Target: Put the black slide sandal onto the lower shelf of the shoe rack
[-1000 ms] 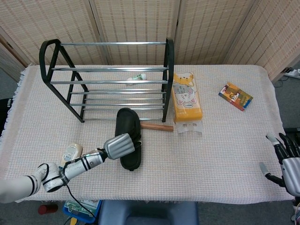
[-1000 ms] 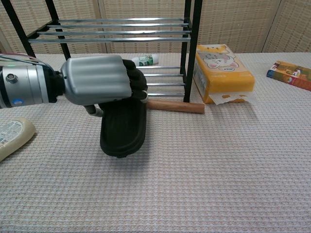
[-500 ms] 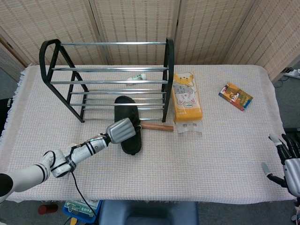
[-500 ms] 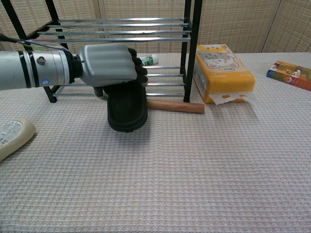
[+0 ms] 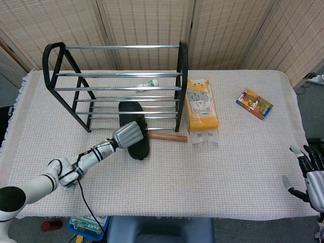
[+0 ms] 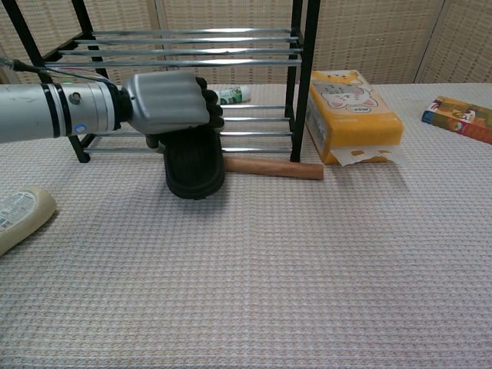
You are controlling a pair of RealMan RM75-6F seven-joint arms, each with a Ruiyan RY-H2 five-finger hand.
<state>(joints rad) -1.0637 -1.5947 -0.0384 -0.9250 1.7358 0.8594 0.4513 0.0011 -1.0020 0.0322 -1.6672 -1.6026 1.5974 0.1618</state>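
The black slide sandal [image 5: 135,129] [image 6: 194,167] lies lengthwise, its toe end over the front bars of the shoe rack's lower shelf [image 5: 126,109] and its heel end sticking out over the table. My left hand [image 5: 129,134] [image 6: 165,102] grips the sandal across its strap, fingers curled round it. The black-framed shoe rack [image 5: 116,83] [image 6: 184,54] stands at the back left. At the frame's right edge, my right hand [image 5: 310,174] hangs off the table with fingers spread, holding nothing.
A wooden stick [image 5: 169,136] [image 6: 273,167] lies against the rack's front right foot, touching the sandal's side. A yellow tissue pack [image 5: 201,109] stands right of the rack. Behind the shelf bars lies a small white bottle [image 5: 148,83]. A cream bottle [image 6: 17,214] lies front left, a colourful booklet [image 5: 254,103] far right.
My left hand has carried the sandal away from the table's front and toward the rack, pushing its toe end in over the lower shelf bars. The right hand has dropped slightly.
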